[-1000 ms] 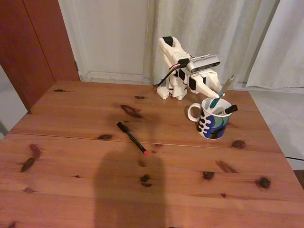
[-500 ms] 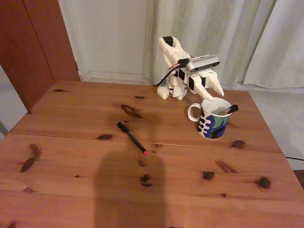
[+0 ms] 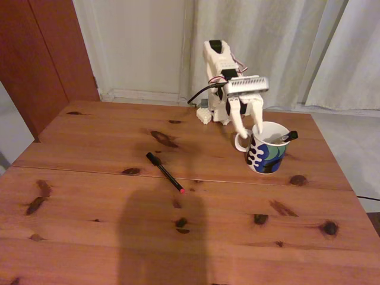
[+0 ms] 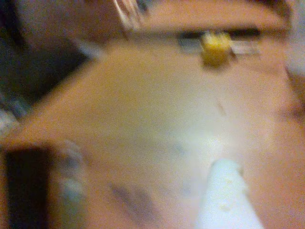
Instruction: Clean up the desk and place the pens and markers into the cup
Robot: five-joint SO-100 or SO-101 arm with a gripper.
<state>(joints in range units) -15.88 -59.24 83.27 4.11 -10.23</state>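
Pale curtains (image 3: 279,41) hung in folds along the back of the room in the fixed view, beside a flat white panel (image 3: 139,44) with a baseboard (image 3: 139,95) at its foot. A reddish-brown wooden door (image 3: 41,53) stood at the left. Light grey floor (image 3: 350,142) showed at the right. A broad soft shadow (image 3: 160,237) darkened the near foreground under warm, dim light.

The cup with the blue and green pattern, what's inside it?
In the fixed view, a black marker cap pokes over the rim of the cup on its right side. The cup's wall hides the rest, so anything else lying deeper inside cannot be seen.
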